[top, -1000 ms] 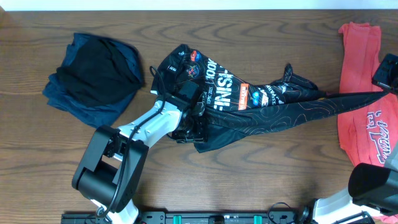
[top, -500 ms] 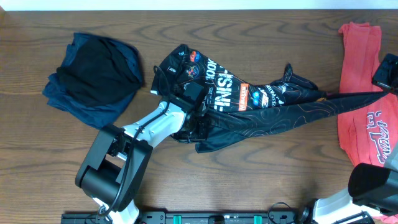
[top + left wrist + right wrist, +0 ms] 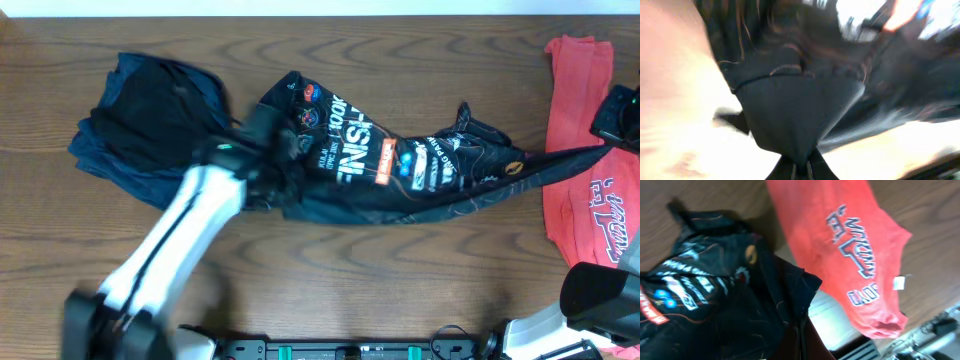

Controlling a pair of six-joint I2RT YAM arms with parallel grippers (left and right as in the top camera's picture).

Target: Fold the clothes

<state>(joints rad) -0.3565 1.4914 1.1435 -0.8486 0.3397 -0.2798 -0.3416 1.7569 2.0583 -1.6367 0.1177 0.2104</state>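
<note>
Blurrily, my left gripper [image 3: 801, 167] pinches shut on the black jersey [image 3: 420, 175]; my right gripper [image 3: 802, 332], half cut off, clamps its other end beside a red T-shirt [image 3: 850, 255].

Dark wood-grain table [image 3: 400, 280], black rail [image 3: 350, 350] along its near edge

Two grippers: left gripper [image 3: 800, 167] and right gripper [image 3: 802, 330]. One jersey [image 3: 400, 165], stretched between them. One T-shirt [image 3: 580, 190], just beside the right gripper. Two more garments near the left gripper: a black garment [image 3: 160, 115] on a navy garment [image 3: 95, 150]. One table [image 3: 400, 280].
</note>
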